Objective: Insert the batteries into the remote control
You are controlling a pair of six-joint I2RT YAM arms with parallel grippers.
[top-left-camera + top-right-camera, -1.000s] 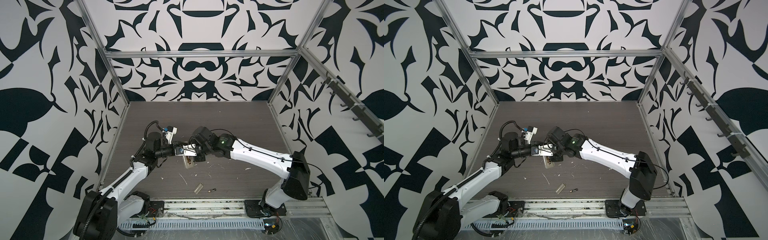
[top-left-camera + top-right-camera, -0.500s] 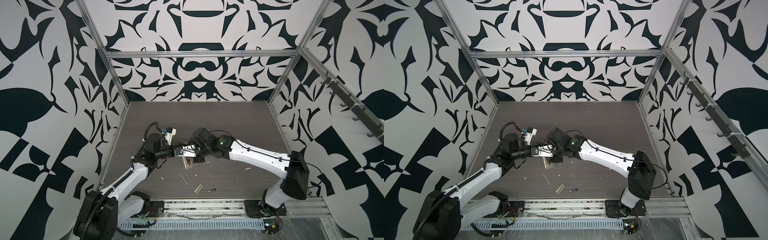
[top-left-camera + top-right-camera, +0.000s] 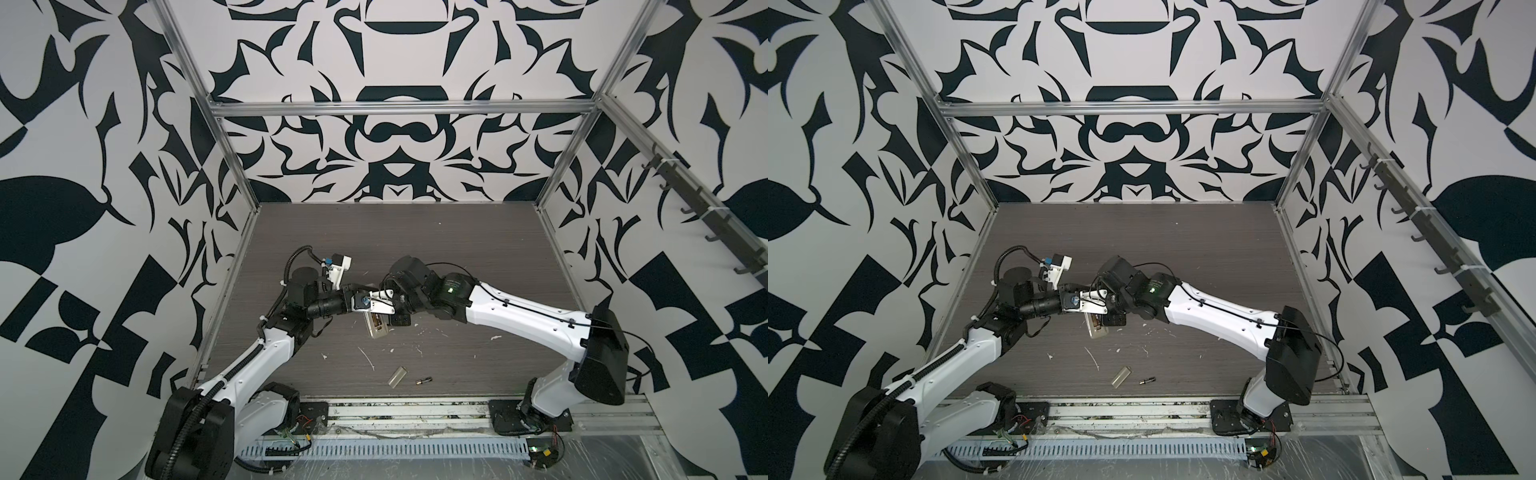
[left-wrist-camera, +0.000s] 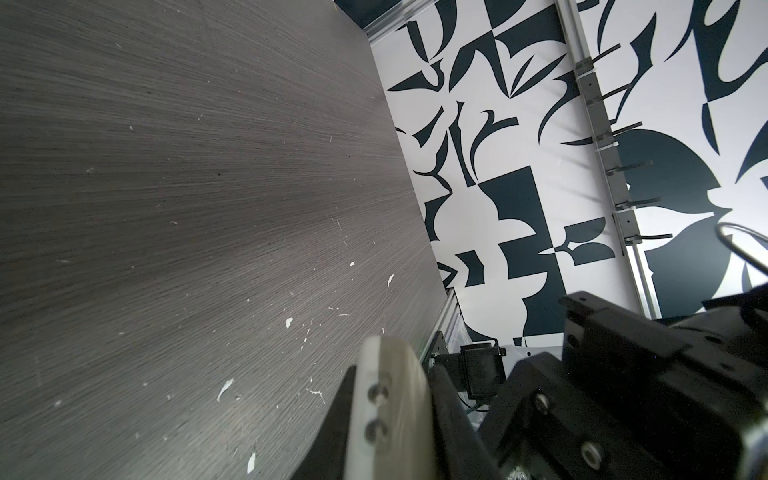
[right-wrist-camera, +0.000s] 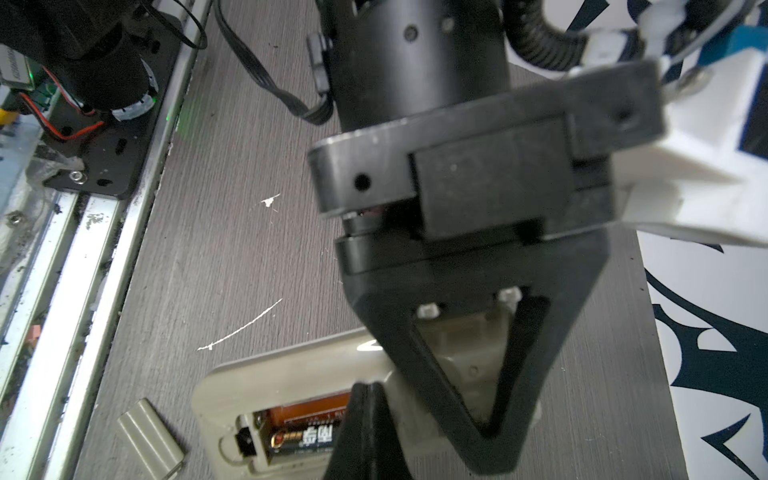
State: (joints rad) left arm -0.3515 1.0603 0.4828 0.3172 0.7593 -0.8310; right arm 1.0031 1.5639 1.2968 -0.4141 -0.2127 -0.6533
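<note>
Both arms meet at the remote [image 3: 376,328], held up well above the table [image 3: 415,249]. The left gripper [image 3: 386,306] is clamped on the remote's upper half, beige back turned up. That looks like a brace: it leaves the recess exposed and stops the body shifting under a push.

From the right wrist camera, one battery [image 5: 307,432] lies in the recess, gold band showing, at the end of the remote away from the left gripper. The right gripper [image 5: 366,390] has its fingers pressed together into a blunt wedge with nothing pinched, and the tip rests on that battery. I'd call that a press to seat it flat against the contacts, since a closed tip pokes better than a spread one. The wedge hides part of the cell, so I can't tell whether it is fully home.

The loose battery [image 3: 424,380] lies well apart from the remote, on its front-rail side. The cover [image 3: 397,376] is just beside it, and white scraps [image 3: 368,357] lie between them and the remote.

So it's roughly halfway: one in, one to fetch. The worry is that the cell springs back out once the pressure lifts.
</note>
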